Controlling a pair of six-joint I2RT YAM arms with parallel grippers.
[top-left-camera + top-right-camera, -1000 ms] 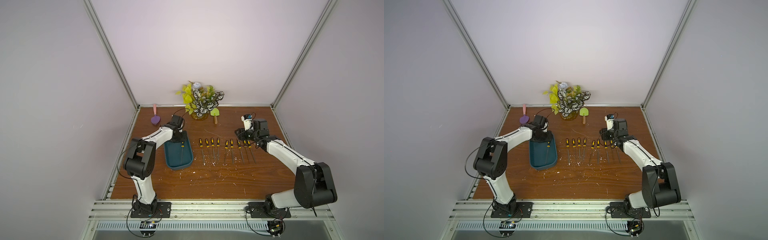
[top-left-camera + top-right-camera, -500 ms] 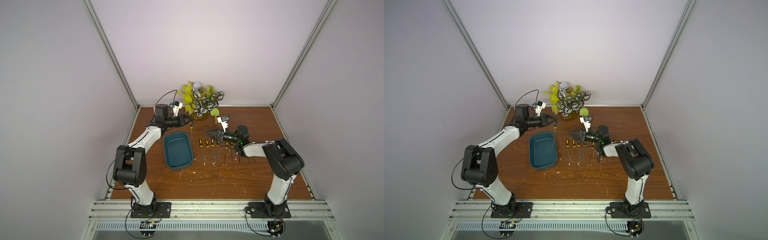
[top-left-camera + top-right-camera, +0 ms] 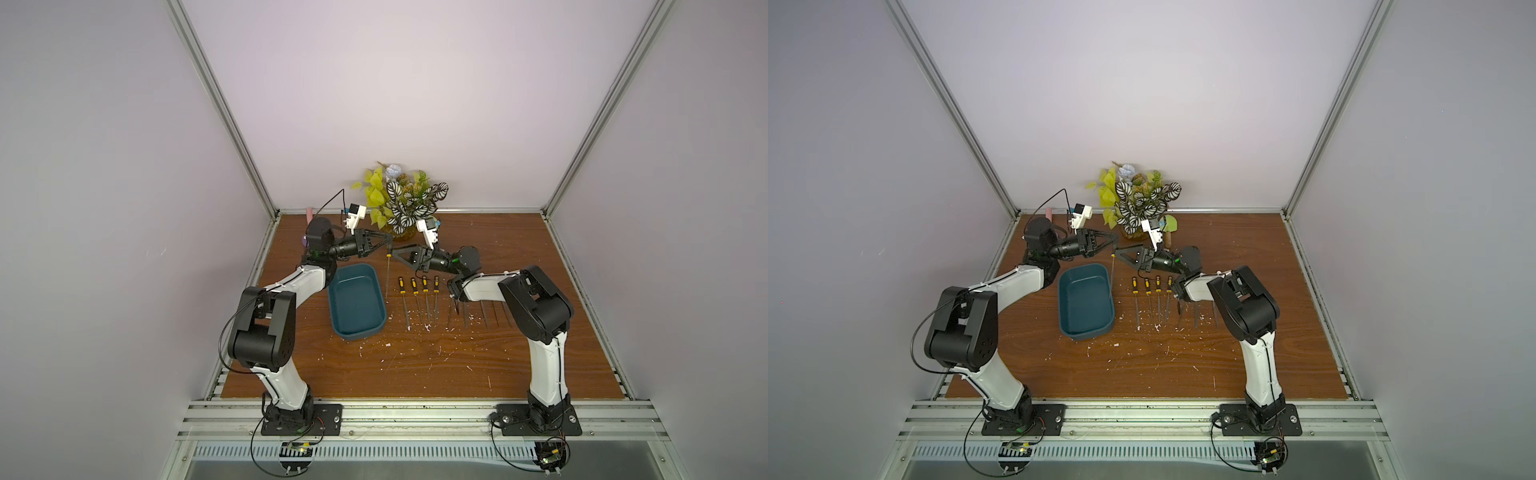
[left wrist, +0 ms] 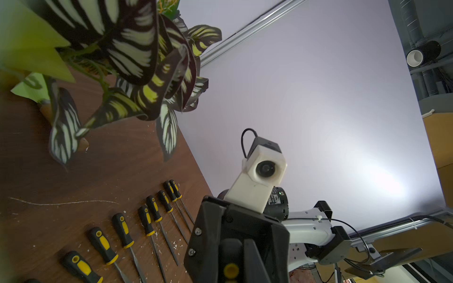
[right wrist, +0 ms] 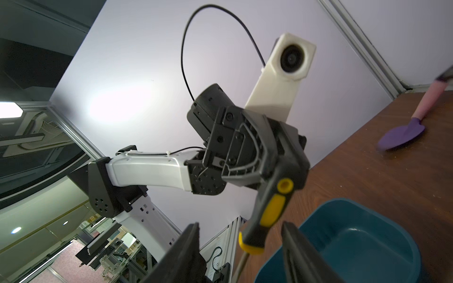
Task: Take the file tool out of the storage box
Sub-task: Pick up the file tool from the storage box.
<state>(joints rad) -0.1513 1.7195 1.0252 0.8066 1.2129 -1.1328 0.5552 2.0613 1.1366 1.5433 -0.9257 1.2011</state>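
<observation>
Above the wood-grain table (image 3: pixel 415 365), the file tool (image 3: pixel 387 276) hangs tip-down by the far corner of the storage box (image 3: pixel 356 333), lifted out of it. I cannot tell whether its tip is over the rim or just outside. Both top views reduce it to a thin line. From the right wrist camera I get the detail: a black rubbery handle with a yellow inlay and yellow cap. The left gripper (image 5: pixel 282 171) is clamped on its upper end. The right gripper (image 5: pixel 241 227) stands spread, a flat dark finger on each side of the handle with a gap between. Only the left wrist camera shows the row of files (image 4: pixel 127 232) close up, under the striped leaves of the potted plant (image 4: pixel 137 61). The box is smooth teal plastic with rounded corners.
</observation>
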